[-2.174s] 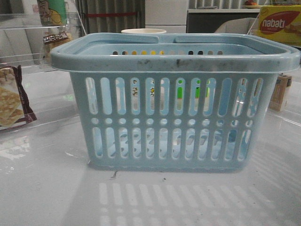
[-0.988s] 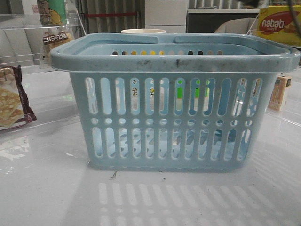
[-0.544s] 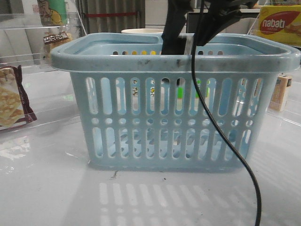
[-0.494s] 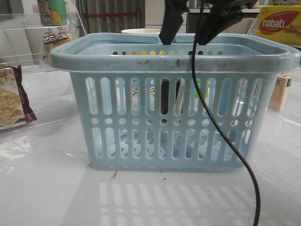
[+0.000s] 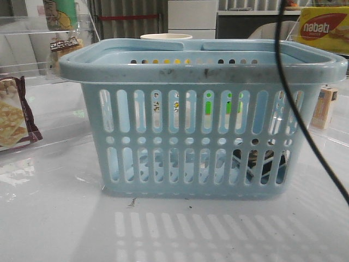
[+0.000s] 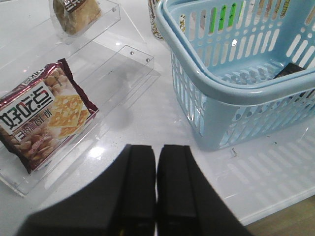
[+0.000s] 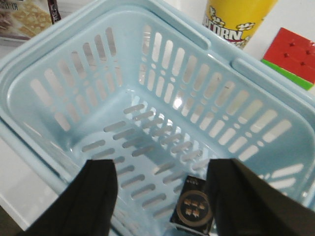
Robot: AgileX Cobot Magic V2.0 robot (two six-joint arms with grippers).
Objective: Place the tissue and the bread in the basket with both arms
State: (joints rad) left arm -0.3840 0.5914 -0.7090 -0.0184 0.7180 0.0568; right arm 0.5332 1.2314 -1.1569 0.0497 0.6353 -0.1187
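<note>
The pale blue slotted basket (image 5: pixel 202 68) stands mid-table. The tissue, a small dark pack (image 7: pixel 194 206), lies on the basket floor; it shows dark through the slots at the lower right in the front view (image 5: pixel 256 161) and in the left wrist view (image 6: pixel 293 70). My right gripper (image 7: pixel 162 169) is open and empty above the basket (image 7: pixel 123 105), the pack just beside one finger. The bread (image 6: pixel 76 14), golden-brown in a clear wrapper, sits on a clear acrylic shelf left of the basket (image 6: pixel 231 91). My left gripper (image 6: pixel 157 150) is shut and empty over the table, short of the shelf.
A maroon cracker bag (image 6: pixel 42 113) lies on a clear acrylic tray (image 6: pixel 123 73) at the left. A yellow popcorn cup (image 7: pixel 236 19) and a red box (image 7: pixel 293 54) stand behind the basket. A black cable (image 5: pixel 297 109) hangs across the basket's right side. A yellow wafer box (image 5: pixel 324 27) is far right.
The right arm, down inside the basket half a second ago, has lifted out of the front view. The dark tissue now lies on the basket floor at the right. The cable swung right.
</note>
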